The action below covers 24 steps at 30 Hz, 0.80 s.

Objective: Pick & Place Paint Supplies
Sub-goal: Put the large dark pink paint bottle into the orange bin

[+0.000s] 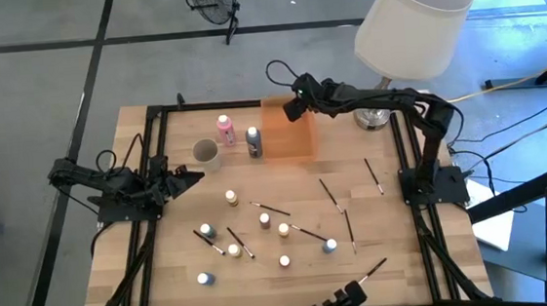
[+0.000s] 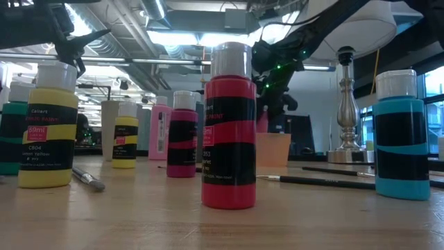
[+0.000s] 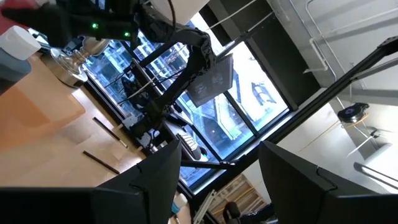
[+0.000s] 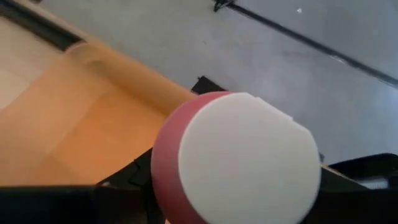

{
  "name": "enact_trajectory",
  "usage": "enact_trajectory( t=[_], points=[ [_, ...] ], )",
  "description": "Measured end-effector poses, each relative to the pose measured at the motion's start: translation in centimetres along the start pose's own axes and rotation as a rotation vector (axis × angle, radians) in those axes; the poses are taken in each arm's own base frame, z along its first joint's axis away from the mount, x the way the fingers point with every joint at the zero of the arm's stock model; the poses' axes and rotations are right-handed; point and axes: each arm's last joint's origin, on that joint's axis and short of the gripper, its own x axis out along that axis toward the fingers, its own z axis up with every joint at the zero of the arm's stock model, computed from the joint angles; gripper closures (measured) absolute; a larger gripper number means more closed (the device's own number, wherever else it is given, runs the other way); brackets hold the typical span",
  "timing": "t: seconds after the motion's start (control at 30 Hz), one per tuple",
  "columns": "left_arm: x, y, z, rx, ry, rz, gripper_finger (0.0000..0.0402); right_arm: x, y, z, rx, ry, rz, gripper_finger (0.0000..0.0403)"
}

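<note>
The right gripper (image 1: pixel 297 107) hangs over the far edge of the orange bin (image 1: pixel 287 132), its fingers closed round a pink bottle (image 4: pixel 239 158) with a white cap; to do this well, I judge it should come lower inside the bin's walls before letting go, so the bottle neither tips nor bounces out. The bottle's long axis runs along the gripper's line of sight, cap towards the wrist; the left gripper (image 1: pixel 183 180) waits well left of the bin, fingers parted and empty.
</note>
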Motion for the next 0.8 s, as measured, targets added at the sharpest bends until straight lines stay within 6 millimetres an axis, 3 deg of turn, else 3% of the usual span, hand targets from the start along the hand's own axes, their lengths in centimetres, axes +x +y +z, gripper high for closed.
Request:
enact_trajectory(
  t=[0.8],
  points=[
    [0.00, 0.01, -0.01, 0.002, 0.001, 0.001, 0.0187, 0.58, 0.32, -0.15, -0.058, 0.018, 0.080, 0.0156]
  ],
)
